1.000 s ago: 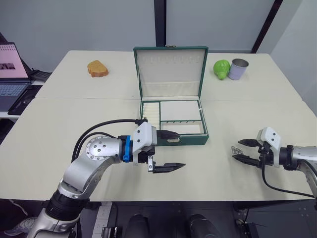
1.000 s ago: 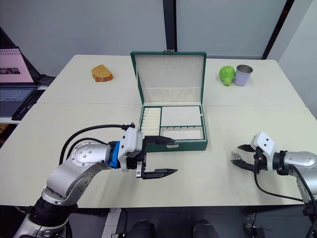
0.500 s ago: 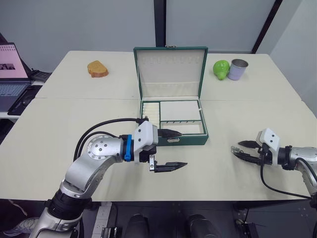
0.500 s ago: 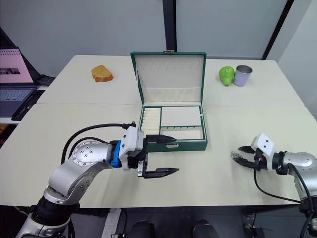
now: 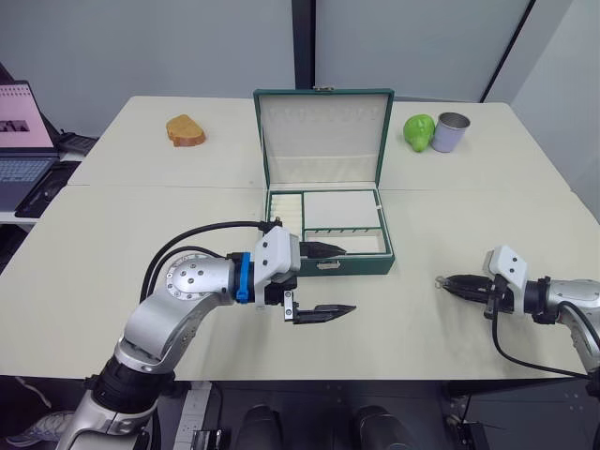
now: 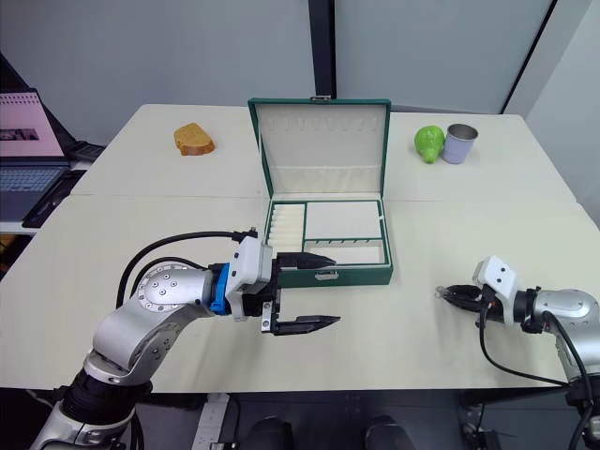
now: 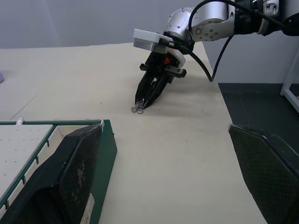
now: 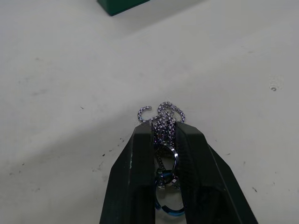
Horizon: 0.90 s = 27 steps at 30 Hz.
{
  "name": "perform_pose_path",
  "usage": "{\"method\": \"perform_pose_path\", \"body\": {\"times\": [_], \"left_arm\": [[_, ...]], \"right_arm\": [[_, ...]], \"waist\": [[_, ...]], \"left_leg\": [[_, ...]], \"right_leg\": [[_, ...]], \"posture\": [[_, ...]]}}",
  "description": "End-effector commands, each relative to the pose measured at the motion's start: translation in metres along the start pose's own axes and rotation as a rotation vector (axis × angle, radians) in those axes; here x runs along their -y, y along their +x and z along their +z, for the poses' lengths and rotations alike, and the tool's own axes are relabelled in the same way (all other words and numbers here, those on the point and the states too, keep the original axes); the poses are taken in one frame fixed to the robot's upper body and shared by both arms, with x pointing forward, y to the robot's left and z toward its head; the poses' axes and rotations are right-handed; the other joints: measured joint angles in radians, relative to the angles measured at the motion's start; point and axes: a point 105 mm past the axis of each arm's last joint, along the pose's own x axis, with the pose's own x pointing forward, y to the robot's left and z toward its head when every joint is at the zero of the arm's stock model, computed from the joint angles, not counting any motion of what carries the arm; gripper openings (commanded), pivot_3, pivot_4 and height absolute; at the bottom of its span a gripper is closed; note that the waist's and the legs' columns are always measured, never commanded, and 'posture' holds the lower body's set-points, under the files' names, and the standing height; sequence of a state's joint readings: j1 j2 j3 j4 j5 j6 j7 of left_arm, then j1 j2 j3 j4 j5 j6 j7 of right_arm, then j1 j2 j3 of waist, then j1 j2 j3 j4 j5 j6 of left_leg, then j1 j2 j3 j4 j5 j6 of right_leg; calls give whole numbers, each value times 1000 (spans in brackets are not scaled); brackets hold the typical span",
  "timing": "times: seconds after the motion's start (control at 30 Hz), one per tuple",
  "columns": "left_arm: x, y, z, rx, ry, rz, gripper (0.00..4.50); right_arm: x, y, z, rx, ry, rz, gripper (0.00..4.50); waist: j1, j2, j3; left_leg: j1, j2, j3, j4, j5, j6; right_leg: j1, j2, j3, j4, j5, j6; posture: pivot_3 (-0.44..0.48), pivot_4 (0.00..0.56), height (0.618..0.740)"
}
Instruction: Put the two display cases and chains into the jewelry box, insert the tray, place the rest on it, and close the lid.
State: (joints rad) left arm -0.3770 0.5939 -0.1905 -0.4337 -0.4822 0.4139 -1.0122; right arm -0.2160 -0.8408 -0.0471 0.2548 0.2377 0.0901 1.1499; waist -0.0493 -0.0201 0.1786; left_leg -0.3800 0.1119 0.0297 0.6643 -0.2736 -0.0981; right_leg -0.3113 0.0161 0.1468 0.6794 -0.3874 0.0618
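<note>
The right hand point(image 8: 162, 140) has closed since a moment ago — its fingers now pinch a chain point(image 8: 161, 116) at lower right of the head view, the clump still touching the desk point(image 5: 112, 244). That suggests the grasp is made and a lift comes next. The jewelry box point(image 5: 328, 230) stands open at centre with the tray in place, bare desk between. The left hand point(image 5: 323, 281) hovers spread and empty before the box's front edge — near the carry path.

Dark green jewelry box point(image 5: 323, 230) — cream lining — silver chain point(image 8: 160, 116), black fingers point(image 8: 133, 182).
</note>
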Motion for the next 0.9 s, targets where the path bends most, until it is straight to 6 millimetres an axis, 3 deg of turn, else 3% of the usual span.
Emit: {"method": "perform_pose_path", "body": {"times": [0.03, 0.33, 0.47, 0.77, 0.9], "left_arm": [[1, 3, 8, 18, 34, -7, 4500], [-1, 4, 9, 26, 35, 3, 4500], [-1, 3, 9, 31, 36, 14, 4500], [-9, -7, 13, 67, 28, 126, 4500], [-8, -13, 13, 77, 9, 172, 4500]], "right_arm": [[-8, 1, -19, -66, 41, 17, 272], [-3, -3, -8, -30, 39, 3, 250], [-1, -9, 8, 17, 38, 4, 90], [1, -30, 75, 156, 6, 20, 4], [-2, -31, 108, 224, -28, 44, 4]], "waist": [[0, 0, 0], [0, 0, 0], [1, 0, 0], [4, 1, 1], [4, 1, 1]], "left_leg": [[0, 0, 0, 0, 0, 0], [0, 0, 0, 0, 0, 0], [0, 0, 0, 0, 0, 0], [-1, 0, 0, -1, 0, 0], [-1, 0, 0, -1, 0, 0]], "right_leg": [[0, 0, 0, 0, 0, 0], [0, 0, 0, 0, 0, 0], [0, 0, 0, 0, 0, 0], [-2, 0, 1, 0, 0, 0], [-2, 0, 1, 0, 0, 0]], "posture": [[0, 150, 740], [0, 150, 740], [0, 150, 740], [0, 150, 740], [0, 150, 740]]}}
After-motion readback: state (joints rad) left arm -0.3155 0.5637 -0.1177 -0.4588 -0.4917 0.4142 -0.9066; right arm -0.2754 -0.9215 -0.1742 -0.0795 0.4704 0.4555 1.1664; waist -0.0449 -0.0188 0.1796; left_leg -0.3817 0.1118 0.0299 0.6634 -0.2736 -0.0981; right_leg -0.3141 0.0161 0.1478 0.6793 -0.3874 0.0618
